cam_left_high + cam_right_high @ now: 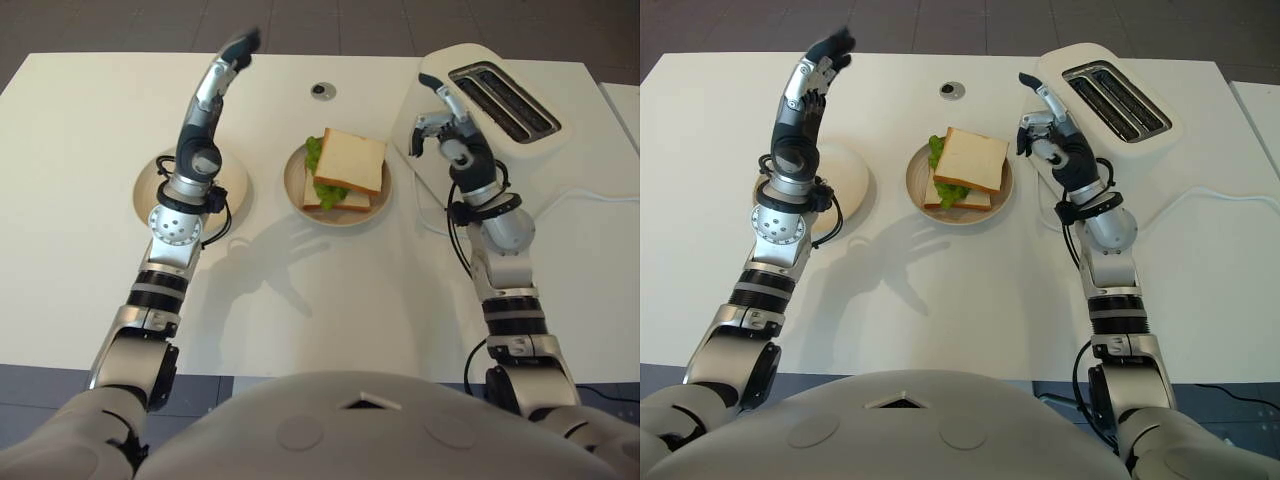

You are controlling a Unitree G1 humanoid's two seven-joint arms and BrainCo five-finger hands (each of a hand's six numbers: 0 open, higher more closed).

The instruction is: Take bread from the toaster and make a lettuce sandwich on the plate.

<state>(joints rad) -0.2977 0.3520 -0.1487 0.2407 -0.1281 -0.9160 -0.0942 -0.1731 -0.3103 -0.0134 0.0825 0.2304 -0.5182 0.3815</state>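
A sandwich sits on the round plate (pixel 298 196) at the table's middle: a top bread slice (pixel 352 160), green lettuce (pixel 318 168) sticking out on the left, and a bottom slice beneath. The white toaster (pixel 500 105) stands at the back right with both slots dark. My left hand (pixel 236 52) is raised high over the table's left side, fingers stretched out, holding nothing. My right hand (pixel 440 122) hangs between the plate and the toaster's near end, fingers loosely curled around nothing.
A second round white dish (pixel 235 180) lies left of the plate, partly behind my left forearm. A small round metal grommet (pixel 322 90) sits in the tabletop behind the plate. The toaster's white cable (pixel 590 196) runs off to the right.
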